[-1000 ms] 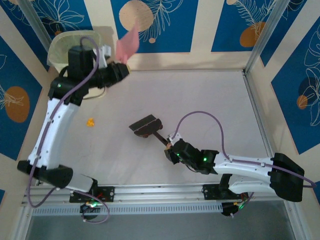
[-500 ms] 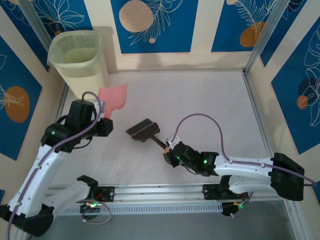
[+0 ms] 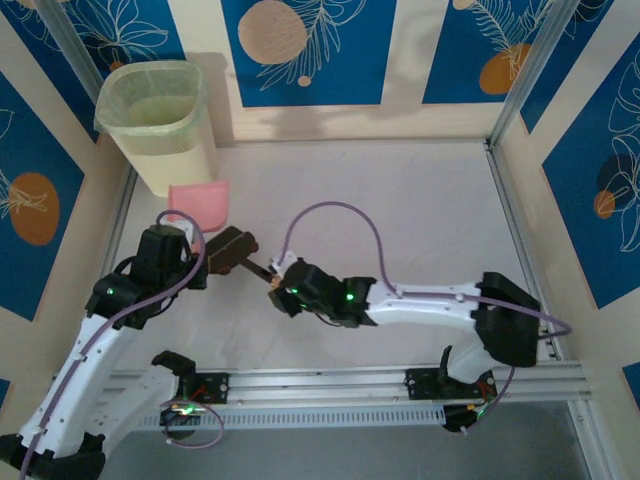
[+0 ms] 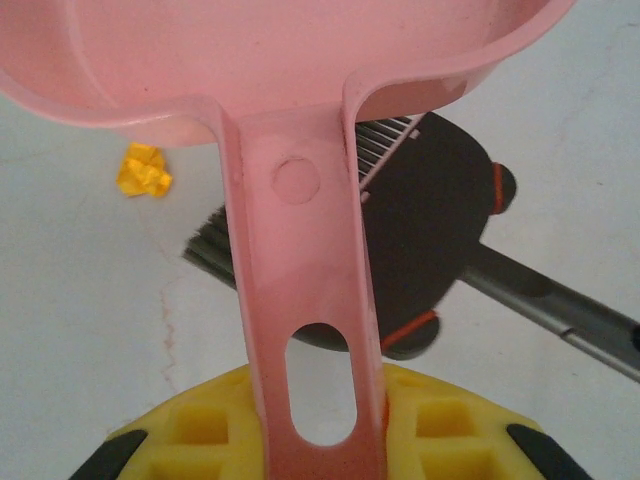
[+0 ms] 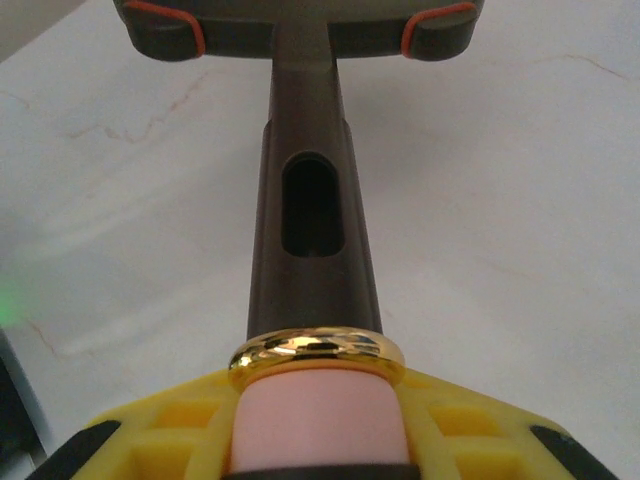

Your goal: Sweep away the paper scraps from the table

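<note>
Item one, your bin (image 3: 160, 115): pale yellow-green, upright, just beyond the dustpan (image 3: 200, 205) in the far left corner of the tabletop (image 3: 420, 200). Item two, one paper scrap (image 4: 143, 170): an orange-yellow wad lying on the tabletop left of the dustpan's handle and near the pan's rim, touching neither in the left wrist view. Item three, your left pincer (image 4: 320, 440): its yellow pads are clamped on the near end of the dustpan's handle. Item four, the dustpan: pink plastic, with its pan pointing away from your arm toward the bin. Item five, the brush (image 3: 232, 250): dark with orange trim. Its head lies just right of the dustpan's handle, and its bristle edge passes beneath that handle to show on both sides. Its bristles stop short of the scrap. Item six, your right pincer (image 5: 320, 430): right of the dustpan, closed around the end of the brush's handle, where a gold ring and a pink tip sit between the pads.
</note>
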Motion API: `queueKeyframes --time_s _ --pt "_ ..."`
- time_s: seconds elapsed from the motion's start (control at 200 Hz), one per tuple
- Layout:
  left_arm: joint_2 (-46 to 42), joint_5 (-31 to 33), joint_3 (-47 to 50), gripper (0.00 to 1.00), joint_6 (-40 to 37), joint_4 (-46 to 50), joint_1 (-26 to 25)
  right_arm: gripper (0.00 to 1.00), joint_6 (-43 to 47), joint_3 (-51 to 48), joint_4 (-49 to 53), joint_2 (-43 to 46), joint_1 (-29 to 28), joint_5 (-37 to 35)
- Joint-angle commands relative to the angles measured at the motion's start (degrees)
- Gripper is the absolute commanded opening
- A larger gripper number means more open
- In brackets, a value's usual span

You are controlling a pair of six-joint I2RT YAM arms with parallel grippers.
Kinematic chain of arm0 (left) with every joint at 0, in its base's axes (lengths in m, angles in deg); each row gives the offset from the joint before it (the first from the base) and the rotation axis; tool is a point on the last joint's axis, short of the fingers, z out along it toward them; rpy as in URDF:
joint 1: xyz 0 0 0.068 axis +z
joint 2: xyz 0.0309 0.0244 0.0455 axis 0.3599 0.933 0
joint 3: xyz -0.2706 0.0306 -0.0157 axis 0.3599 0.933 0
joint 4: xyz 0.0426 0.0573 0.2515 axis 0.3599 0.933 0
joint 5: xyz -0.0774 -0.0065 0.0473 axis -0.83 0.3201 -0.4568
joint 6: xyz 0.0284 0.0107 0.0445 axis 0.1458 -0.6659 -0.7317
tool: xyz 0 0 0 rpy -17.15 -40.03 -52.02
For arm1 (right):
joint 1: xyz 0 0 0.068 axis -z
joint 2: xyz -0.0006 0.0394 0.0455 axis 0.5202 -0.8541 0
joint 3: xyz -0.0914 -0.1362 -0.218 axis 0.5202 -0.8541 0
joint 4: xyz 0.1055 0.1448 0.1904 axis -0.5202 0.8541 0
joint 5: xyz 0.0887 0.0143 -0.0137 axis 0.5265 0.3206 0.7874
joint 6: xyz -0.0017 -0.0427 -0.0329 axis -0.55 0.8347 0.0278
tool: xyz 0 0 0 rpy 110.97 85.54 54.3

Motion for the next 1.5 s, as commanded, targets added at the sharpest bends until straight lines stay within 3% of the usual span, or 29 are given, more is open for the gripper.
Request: queueKeyframes --time_s 0.0,0.14,0.285,0.465,0.7,1.065,1.491 --pt "-0.65 2.36 0.45 0.00 -1.05 -2.03 4.83 0.00 2.69 6.90 -1.76 -6.17 0.99 2.66" --pt "-1.05 -0.23 0.91 0.00 -0.51 -2.39 11.87 0.00 4.54 14.50 -3.26 -14.21 1.62 3.91" --pt "-0.92 -0.14 1.21 0.00 -0.32 -2.29 15.68 0.00 6.27 23.73 -2.62 -22.80 2.53 5.38" --pt "0.13 -0.83 1.43 0.00 -0.40 -2.25 17.45 0.00 6.95 36.01 1.56 -32.26 4.13 7.09" --pt "0.23 -1.05 1.58 0.00 -0.49 -2.29 17.64 0.00 9.84 44.52 6.19 -39.83 3.87 4.36" --pt "0.53 -1.78 1.76 0.00 -0.46 -2.26 17.72 0.00 8.39 33.79 7.86 -35.71 4.41 -1.62" --pt "-0.72 -3.25 1.96 0.00 -0.67 -2.47 16.94 0.00 -10.32 7.53 14.67 -16.67 8.27 -5.91"
